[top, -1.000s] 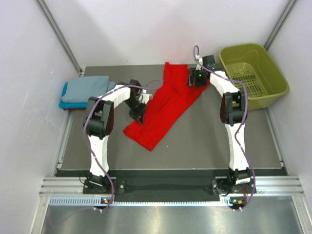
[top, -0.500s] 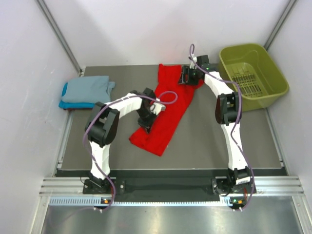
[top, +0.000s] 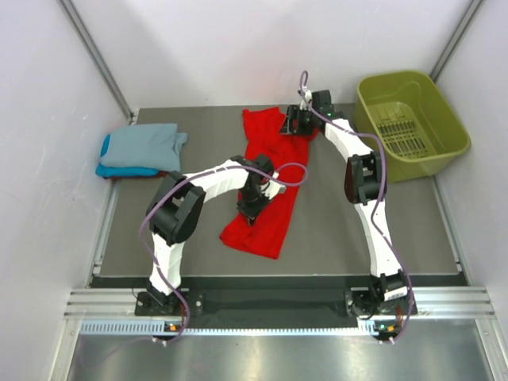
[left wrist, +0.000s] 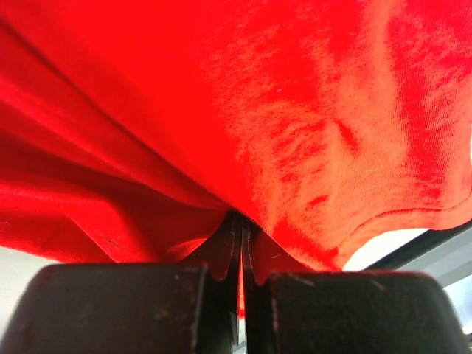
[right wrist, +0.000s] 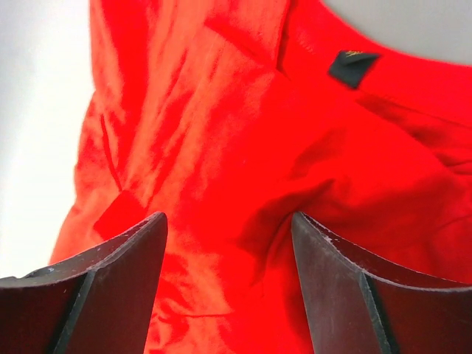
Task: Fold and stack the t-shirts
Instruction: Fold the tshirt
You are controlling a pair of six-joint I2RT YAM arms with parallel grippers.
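**Left to right.** At the far left of the table (top: 341, 230), a folded grey-blue shirt (top: 143, 145) lies on a turquoise shirt (top: 111, 169); this is the pile you are building.

Next comes the left gripper (top: 252, 208), clamped on a fold of the red shirt (top: 266, 186). The left wrist view shows its jaws pressed together with cloth pinched between them.

The red shirt lies mid-table as a long, rumpled strip running from the near side toward the far edge, well apart from the pile.

At its far end the right gripper (top: 292, 123) hovers over the collar, jaws standing wide and gripping nothing. The right wrist view shows the neck label (right wrist: 352, 68) just beyond the fingers (right wrist: 110, 273).

**Step in hand, as judged:** spreading the red shirt flat before folding; no fold looks finished. Your next move calls for a firm grasp at the collar end, then tension between both arms to smooth the wrinkles.

**Hazards.** The left arm's purple cable (top: 287, 169) loops over the cloth and may snag. At far right, the green basket (top: 394, 76) stands beside the right arm, close enough to crowd an outward swing.
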